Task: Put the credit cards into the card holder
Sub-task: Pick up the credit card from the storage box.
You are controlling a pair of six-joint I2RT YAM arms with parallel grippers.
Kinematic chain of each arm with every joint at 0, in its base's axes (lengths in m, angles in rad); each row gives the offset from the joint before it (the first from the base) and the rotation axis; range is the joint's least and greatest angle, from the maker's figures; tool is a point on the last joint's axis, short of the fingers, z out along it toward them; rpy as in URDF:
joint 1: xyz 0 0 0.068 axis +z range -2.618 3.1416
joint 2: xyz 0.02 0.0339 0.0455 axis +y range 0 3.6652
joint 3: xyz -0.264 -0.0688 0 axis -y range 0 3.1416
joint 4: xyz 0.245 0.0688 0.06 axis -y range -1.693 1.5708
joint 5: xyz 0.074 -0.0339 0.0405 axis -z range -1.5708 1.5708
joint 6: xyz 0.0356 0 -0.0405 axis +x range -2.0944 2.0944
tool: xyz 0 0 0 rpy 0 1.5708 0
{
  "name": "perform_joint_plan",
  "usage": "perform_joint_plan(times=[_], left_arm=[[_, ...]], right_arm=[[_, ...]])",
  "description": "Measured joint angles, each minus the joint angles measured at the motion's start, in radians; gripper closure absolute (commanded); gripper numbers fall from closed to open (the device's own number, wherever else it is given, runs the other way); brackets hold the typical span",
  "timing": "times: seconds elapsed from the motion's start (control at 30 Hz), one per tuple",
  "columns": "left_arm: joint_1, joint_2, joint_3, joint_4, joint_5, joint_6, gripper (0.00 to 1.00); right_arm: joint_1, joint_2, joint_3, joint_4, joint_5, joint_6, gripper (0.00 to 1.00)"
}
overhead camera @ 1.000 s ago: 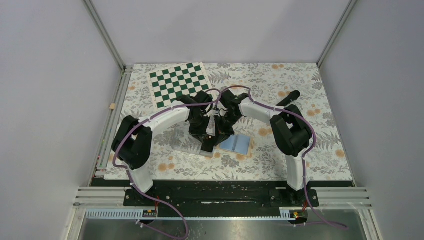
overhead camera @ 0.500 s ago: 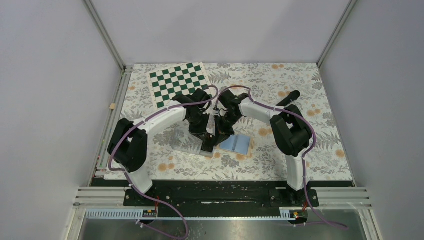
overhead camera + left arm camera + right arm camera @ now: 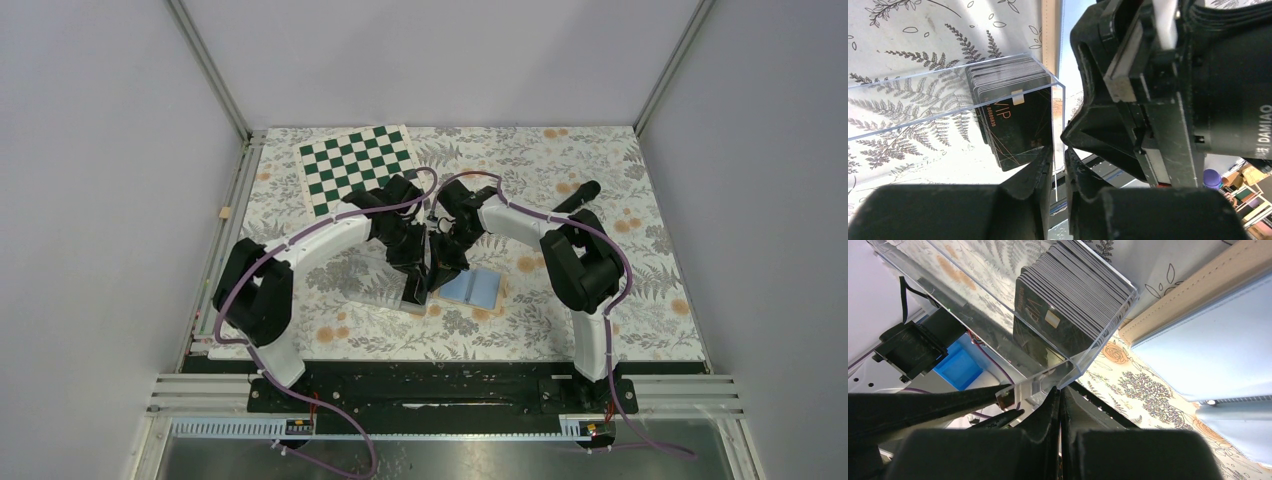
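Two sets of fingers meet at one end of the clear tray (image 3: 923, 95). The left fingers (image 3: 1049, 165) stand a narrow slit apart with the tray's end wall in the slit; whether they pinch that wall or stand just clear of it cannot be told. The right fingers (image 3: 1060, 407) are pressed flat together with nothing seen between them, their tip against the tray's lower corner.

Cards (image 3: 1013, 110), black, stand on edge as a packed stack inside that end of the tray; none is in either grip. The card holder (image 3: 473, 288) lies open, blue lining up, on the desk (image 3: 620, 300), just beside the tray on the right arm's side.

Risks, as judged: the tight stack may yield several cards at once, or none; a push on the light tray may slide or tip it onto the holder; the two wrists, nearly touching, may collide.

Both arms reach forward from their bases and bend inward to the desk's middle, wrists pitched steeply down; the chessboard (image 3: 360, 168) lies just beyond the left wrist.
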Motion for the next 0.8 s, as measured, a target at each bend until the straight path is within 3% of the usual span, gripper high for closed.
perform_joint_plan(times=[0.1,0.2,0.4,0.63,0.8], left_arm=[[0.0,0.008,-0.002,0.0,-0.008,0.002,0.81],[0.0,0.013,-0.01,-0.001,-0.015,0.001,1.0],[0.0,0.018,-0.016,0.0,-0.012,0.001,1.0],[0.0,-0.003,-0.018,0.003,-0.027,-0.017,1.0],[0.007,-0.116,-0.033,0.018,-0.044,-0.056,1.0]], right_arm=[[0.0,0.0,0.0,0.0,0.0,0.0,1.0],[0.0,0.0,0.0,0.0,0.0,0.0,1.0],[0.0,0.0,0.0,0.0,0.0,-0.003,1.0],[-0.014,-0.048,-0.063,0.074,-0.01,-0.001,0.7],[-0.062,-0.168,-0.162,0.193,-0.039,0.034,0.45]])
